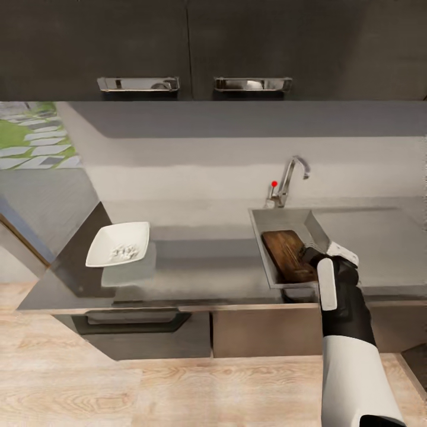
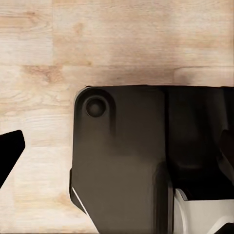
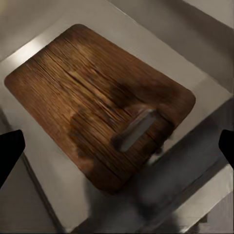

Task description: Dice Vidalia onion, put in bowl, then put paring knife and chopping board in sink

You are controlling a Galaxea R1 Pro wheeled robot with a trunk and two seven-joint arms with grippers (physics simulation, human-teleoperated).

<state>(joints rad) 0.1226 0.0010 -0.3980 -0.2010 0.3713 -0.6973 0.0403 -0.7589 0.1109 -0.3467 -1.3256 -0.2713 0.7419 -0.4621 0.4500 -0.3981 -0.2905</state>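
The dark brown chopping board [image 1: 287,254] lies slanted inside the sink [image 1: 258,228], its slot handle [image 3: 135,129] towards my right gripper. That gripper [image 1: 311,255] hovers over the sink's front right corner, open and empty, with the fingertips [image 3: 9,158] wide apart just above the board [image 3: 92,102]. On the countertop [image 1: 201,267] to the left stands the white bowl [image 1: 134,232] holding small white diced onion [image 1: 123,252]. The paring knife is hidden or out of view. One dark fingertip [image 2: 10,148] of my left gripper hangs over the wooden floor, holding nothing.
A curved chrome tap [image 1: 292,175] with a red knob [image 1: 274,184] rises behind the sink, and the drainboard [image 1: 373,237] extends right. Dark upper cabinets [image 1: 190,47] hang above. My own dark base [image 2: 122,161] sits below the left gripper.
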